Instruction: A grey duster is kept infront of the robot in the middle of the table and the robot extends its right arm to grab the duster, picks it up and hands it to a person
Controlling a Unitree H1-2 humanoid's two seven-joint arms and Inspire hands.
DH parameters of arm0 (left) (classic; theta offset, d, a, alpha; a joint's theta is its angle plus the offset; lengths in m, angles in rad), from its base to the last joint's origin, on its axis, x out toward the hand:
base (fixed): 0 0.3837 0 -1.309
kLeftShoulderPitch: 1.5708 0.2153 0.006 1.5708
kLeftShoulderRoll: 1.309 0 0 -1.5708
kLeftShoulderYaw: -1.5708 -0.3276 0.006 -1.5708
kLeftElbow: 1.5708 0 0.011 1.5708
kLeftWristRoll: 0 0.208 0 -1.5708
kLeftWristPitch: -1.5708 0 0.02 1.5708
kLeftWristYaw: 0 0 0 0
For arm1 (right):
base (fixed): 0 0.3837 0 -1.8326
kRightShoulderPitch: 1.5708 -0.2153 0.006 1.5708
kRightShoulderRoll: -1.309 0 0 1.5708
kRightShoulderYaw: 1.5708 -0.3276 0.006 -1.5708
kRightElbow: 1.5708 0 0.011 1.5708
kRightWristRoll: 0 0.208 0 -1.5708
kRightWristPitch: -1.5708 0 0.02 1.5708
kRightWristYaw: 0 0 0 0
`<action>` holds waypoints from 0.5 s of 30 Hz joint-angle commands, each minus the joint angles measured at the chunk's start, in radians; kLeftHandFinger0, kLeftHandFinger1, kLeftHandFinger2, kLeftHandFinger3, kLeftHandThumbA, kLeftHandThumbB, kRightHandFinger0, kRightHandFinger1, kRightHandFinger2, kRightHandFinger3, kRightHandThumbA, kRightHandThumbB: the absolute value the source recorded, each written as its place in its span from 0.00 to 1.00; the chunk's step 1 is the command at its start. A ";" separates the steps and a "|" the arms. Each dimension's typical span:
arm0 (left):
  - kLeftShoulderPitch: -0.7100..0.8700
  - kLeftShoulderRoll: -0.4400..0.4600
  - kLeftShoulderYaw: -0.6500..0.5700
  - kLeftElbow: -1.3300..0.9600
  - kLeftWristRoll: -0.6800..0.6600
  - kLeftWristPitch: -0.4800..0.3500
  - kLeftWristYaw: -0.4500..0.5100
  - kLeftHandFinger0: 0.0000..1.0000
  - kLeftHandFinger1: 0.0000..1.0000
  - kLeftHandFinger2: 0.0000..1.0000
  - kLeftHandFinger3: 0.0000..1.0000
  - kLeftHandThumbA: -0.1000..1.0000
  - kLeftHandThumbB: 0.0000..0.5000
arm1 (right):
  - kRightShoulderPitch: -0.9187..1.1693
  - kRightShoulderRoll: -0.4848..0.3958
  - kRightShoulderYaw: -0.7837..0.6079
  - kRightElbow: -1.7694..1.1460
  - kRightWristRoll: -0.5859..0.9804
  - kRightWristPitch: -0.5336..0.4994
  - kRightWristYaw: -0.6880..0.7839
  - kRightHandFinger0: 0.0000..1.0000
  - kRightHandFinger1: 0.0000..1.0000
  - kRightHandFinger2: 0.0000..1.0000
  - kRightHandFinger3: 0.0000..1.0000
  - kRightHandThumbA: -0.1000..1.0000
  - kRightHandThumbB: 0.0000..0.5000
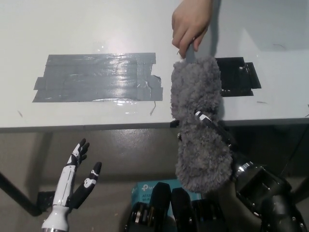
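The black right hand (pixel 208 126) clasped the fluffy grey duster (pixel 197 123) over the white tabletop (pixel 96 29) edge, a person's hand (pixel 191 23) gripped its handle, and the white left hand (pixel 72 181) rested spread.

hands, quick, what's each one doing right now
Left hand: open, holding nothing, low beside the table.
Right hand: shut on the duster, whose handle a person's hand grips.

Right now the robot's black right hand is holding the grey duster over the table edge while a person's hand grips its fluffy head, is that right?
Not quite. In the head view the person's hand grips the handle at the top of the grey duster, not its fluffy head. The rest holds: the black right hand holds the duster, which hangs across the table edge.
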 commanded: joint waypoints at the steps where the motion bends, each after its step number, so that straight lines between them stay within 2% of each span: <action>1: -0.011 0.015 0.004 -0.032 -0.012 -0.030 0.006 1.00 1.00 1.00 1.00 0.77 0.34 | -0.029 -0.026 0.023 -0.042 0.052 0.000 0.121 0.79 1.00 1.00 1.00 0.46 0.46; 2: -0.011 0.015 0.004 -0.032 -0.013 -0.030 0.005 1.00 1.00 1.00 1.00 0.77 0.34 | -0.020 -0.026 0.016 -0.040 0.040 0.000 0.202 1.00 1.00 1.00 1.00 0.59 0.69; 3: -0.011 0.015 0.003 -0.033 -0.013 -0.030 0.005 1.00 1.00 1.00 1.00 0.77 0.34 | -0.017 -0.025 0.012 -0.038 0.040 0.000 0.225 1.00 1.00 1.00 1.00 0.59 0.69; 5: -0.013 0.015 0.004 -0.032 -0.014 -0.033 0.005 1.00 1.00 1.00 1.00 0.77 0.34 | -0.011 -0.022 0.005 -0.038 0.026 0.000 0.263 1.00 1.00 1.00 1.00 0.65 0.78; 7: -0.015 0.016 0.005 -0.033 -0.014 -0.034 0.006 1.00 1.00 1.00 1.00 0.76 0.34 | -0.009 -0.023 0.000 -0.041 -0.005 0.000 0.301 1.00 1.00 1.00 1.00 0.73 0.82; 8: -0.015 0.016 0.005 -0.040 -0.013 -0.027 0.005 1.00 1.00 1.00 1.00 0.76 0.34 | -0.011 -0.034 0.007 -0.038 -0.052 -0.016 0.354 1.00 1.00 1.00 1.00 0.84 0.84; 11: -0.016 0.016 0.006 -0.039 -0.006 -0.027 0.010 1.00 1.00 1.00 1.00 0.77 0.34 | -0.009 -0.047 0.014 -0.041 -0.109 -0.050 0.384 1.00 1.00 1.00 1.00 0.94 0.91; 14: -0.016 0.016 0.005 -0.043 -0.004 -0.020 0.009 1.00 1.00 1.00 1.00 0.77 0.35 | -0.003 -0.050 0.008 -0.047 -0.142 -0.069 0.392 1.00 1.00 1.00 1.00 0.96 0.92; 15: -0.017 0.015 0.004 -0.044 -0.005 -0.019 0.007 1.00 1.00 1.00 1.00 0.77 0.35 | 0.000 -0.052 0.006 -0.051 -0.157 -0.077 0.390 1.00 1.00 1.00 1.00 0.99 0.92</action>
